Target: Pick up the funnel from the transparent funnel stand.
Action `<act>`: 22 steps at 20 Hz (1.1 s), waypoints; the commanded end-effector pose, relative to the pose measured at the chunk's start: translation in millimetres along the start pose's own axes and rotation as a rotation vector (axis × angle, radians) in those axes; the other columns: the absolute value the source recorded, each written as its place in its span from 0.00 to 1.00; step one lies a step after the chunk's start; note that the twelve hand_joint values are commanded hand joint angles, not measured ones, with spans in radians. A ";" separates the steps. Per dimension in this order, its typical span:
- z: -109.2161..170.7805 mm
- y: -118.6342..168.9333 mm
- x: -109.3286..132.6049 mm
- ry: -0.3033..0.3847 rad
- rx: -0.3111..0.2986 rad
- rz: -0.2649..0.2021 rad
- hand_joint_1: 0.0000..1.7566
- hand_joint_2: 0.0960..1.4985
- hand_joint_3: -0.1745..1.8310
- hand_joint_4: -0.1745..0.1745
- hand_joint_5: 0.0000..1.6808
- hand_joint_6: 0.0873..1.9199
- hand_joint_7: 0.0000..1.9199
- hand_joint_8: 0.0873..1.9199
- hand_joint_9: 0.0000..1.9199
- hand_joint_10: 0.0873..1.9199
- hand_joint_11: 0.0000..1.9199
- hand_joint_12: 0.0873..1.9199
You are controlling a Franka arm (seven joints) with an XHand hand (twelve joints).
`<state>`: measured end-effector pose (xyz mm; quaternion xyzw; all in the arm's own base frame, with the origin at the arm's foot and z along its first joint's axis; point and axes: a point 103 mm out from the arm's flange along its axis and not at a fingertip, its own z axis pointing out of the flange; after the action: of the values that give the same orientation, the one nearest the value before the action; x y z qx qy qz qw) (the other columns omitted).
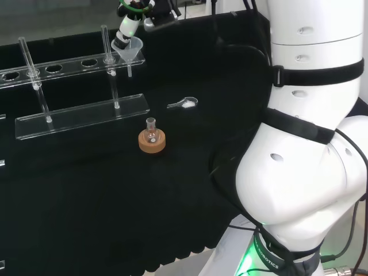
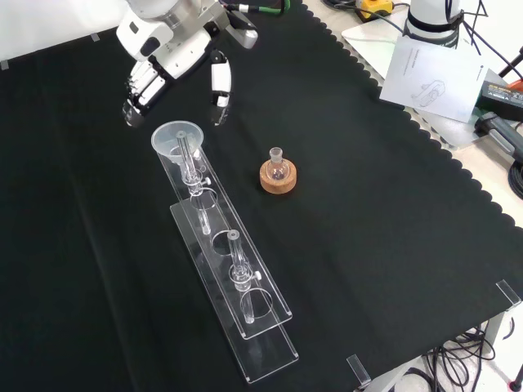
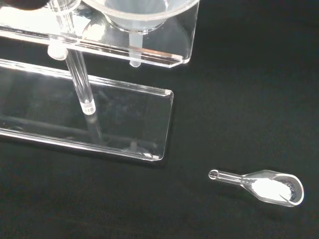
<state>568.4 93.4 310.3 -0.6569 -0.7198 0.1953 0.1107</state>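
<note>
A clear funnel (image 1: 130, 51) (image 2: 176, 135) (image 3: 137, 14) sits in the end hole of the transparent stand's upper shelf (image 1: 69, 64) (image 3: 164, 47). The stand's base plate (image 1: 80, 115) (image 2: 245, 314) (image 3: 104, 127) lies on the black cloth. The hand (image 1: 129, 24) (image 2: 173, 51) hovers just above and beyond the funnel, open, with fingers (image 2: 140, 85) on one side and the thumb (image 2: 219, 82) on the other. In the head view a finger (image 1: 122, 35) hangs close over the funnel's rim; I cannot tell whether it touches.
A small round flask on a cork ring (image 1: 152, 140) (image 2: 278, 175) stands near the stand's funnel end. A clear spoon holding white powder (image 1: 184, 103) (image 3: 266, 186) lies on the cloth close by. Papers and cables (image 2: 433, 69) lie off the cloth's far right corner in the front view.
</note>
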 end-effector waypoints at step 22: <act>26.5 27.0 11.3 -0.081 0.052 -0.009 0.35 0.40 0.26 0.64 0.05 0.00 0.00 0.23 0.09 0.44 0.17 0.78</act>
<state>585.8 103.8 277.1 -0.6391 -0.7208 0.2437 0.1127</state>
